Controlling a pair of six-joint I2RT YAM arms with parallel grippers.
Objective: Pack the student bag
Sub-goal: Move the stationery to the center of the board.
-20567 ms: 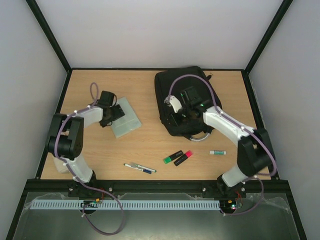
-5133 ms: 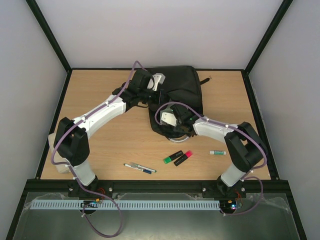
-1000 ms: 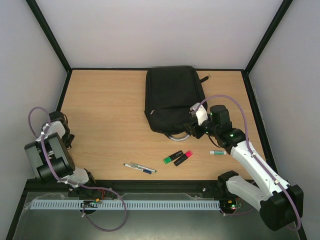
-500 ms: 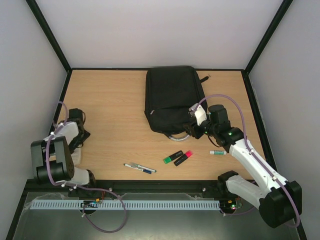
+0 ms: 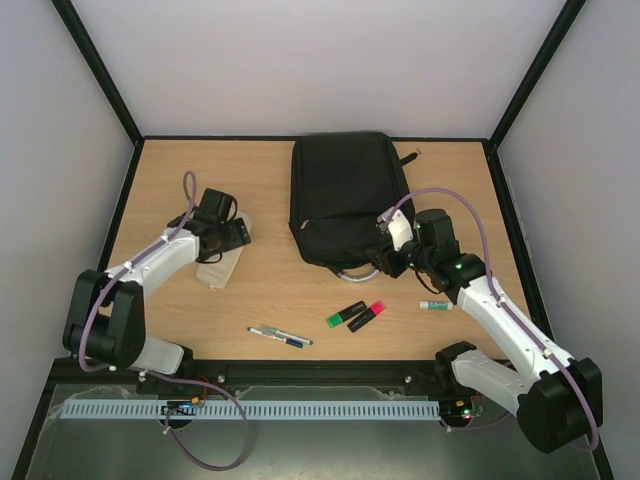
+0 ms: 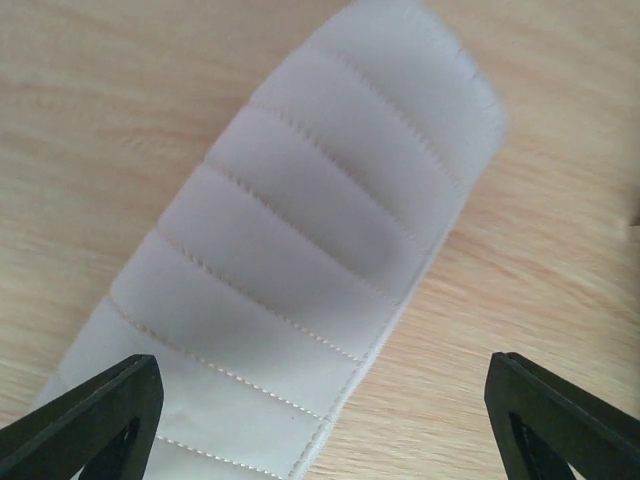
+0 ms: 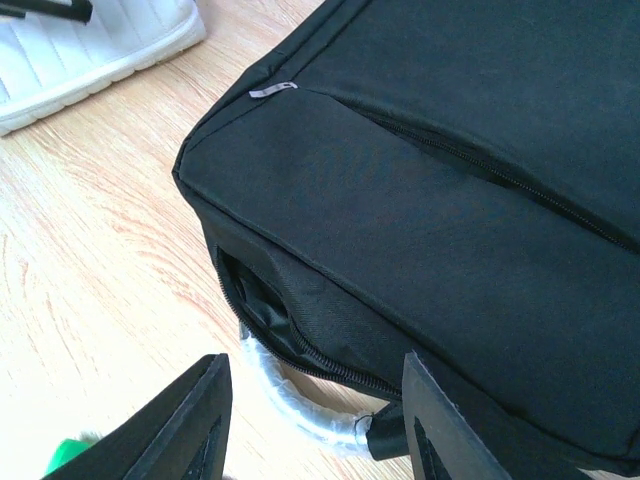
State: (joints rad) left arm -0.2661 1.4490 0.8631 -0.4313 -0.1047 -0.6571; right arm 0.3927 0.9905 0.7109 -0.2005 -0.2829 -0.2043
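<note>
student bag (image 5: 345, 195) | large, black, soft fabric, rectangular | lies flat on table (image 5: 200, 180), far centre, long axis running away from the arms | grey-silver loop handle (image 5: 352, 270) at near end | end zipper (image 7: 300, 350) partly open | black strap (image 5: 408, 157) at far right corner

The left arm, folded back at the left edge of the table (image 5: 260, 190) one second ago, now extends inward. The left gripper (image 5: 235, 233) hangs over the white quilted pouch (image 5: 218, 266) with its jaws wide apart. The pouch now lies farther away and farther right than twenty seconds ago. The student bag (image 5: 345, 195) now lies flat and squarer to the far edge than it did five seconds ago. The right gripper (image 5: 383, 262) has shifted from the bag's near-left part to its near-right corner, by the grey handle (image 5: 352, 269).
</note>
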